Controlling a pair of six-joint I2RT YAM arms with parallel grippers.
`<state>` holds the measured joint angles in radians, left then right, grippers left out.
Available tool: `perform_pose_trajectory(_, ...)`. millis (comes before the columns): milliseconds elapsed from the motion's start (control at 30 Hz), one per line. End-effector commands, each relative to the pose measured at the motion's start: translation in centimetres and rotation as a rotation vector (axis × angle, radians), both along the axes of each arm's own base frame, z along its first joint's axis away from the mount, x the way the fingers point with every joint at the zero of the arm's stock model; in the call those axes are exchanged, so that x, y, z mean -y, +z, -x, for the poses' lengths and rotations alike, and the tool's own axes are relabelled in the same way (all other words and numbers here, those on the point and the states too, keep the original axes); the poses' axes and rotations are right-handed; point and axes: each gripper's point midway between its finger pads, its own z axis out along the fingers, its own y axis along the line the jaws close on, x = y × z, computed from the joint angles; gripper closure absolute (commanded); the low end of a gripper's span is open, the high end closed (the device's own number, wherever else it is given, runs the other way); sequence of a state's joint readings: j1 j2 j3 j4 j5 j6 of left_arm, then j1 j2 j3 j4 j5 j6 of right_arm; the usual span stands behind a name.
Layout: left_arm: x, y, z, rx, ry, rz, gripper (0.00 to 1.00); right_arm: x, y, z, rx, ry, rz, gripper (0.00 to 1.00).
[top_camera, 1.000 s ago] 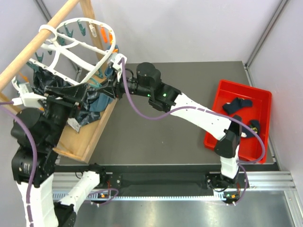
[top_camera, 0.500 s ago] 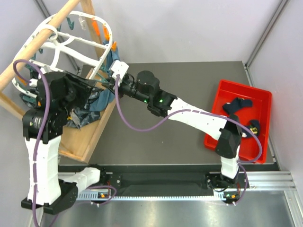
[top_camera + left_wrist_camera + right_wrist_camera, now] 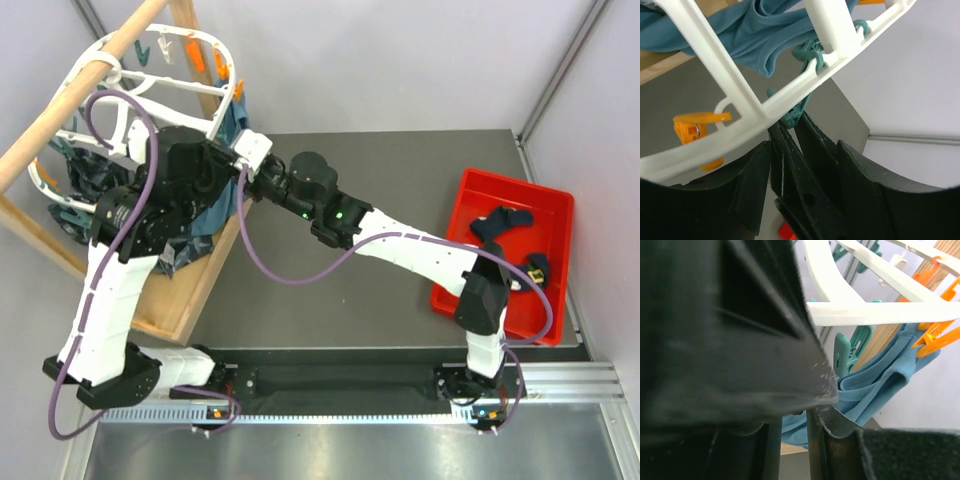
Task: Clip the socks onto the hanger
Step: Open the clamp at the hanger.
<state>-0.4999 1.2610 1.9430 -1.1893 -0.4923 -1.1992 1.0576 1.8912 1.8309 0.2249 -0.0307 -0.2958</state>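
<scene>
Both tools crowd the hanger [image 3: 228, 62] at far left, a teal clip [image 3: 799, 107] dangling just ahead of the left tool [image 3: 790, 125], and I can't tell whether it or the right tool [image 3: 809, 420] grips anything, while the visible socks [image 3: 500, 222] lie well apart in the red tray [image 3: 520, 184] on the desk's [image 3: 400, 170] right.

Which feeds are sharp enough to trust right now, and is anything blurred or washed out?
Top external: evenly lit, sharp, no glare on the hanger. Left wrist: hanger bars crisp, orange clip clear, wall behind bright. Right wrist: left gripper fills the left as a dark blur; teal clip beyond is slightly soft but readable.
</scene>
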Motion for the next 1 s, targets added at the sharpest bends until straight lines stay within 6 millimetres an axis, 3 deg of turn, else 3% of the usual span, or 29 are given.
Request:
perform_pose_trajectory(0,-0.7,1.3,-0.5,0.060,0.116,-0.012,0.40,0.8,1.2,0.0,0.042,-0.052,-0.014,1.00)
perform_pose_trajectory(400,-3.3,2.4,0.0,0.129,0.248,-0.086,0.40,0.9,0.8,-0.6,0.074,-0.086,-0.005,1.00)
perform_pose_trajectory(700,-2.5,3.9,0.5,0.198,0.153,-0.079,0.41,0.0,0.3,-0.5,0.069,-0.058,0.007,1.00)
perform_pose_trajectory(800,-3.1,4.1,0.9,0.173,0.203,-0.049,0.41,0.0,0.2,-0.7,0.087,-0.059,0.010,1.00)
perform_pose_trajectory(833,-4.1,3.1,1.4,0.130,0.245,-0.075,0.42,0.0,0.3,-0.5,0.095,-0.056,0.007,1.00)
perform_pose_trajectory(967,-4.2,3.7,0.7,0.126,0.288,-0.073,0.43,0.0,0.4,-0.5,0.120,-0.056,0.001,1.00)
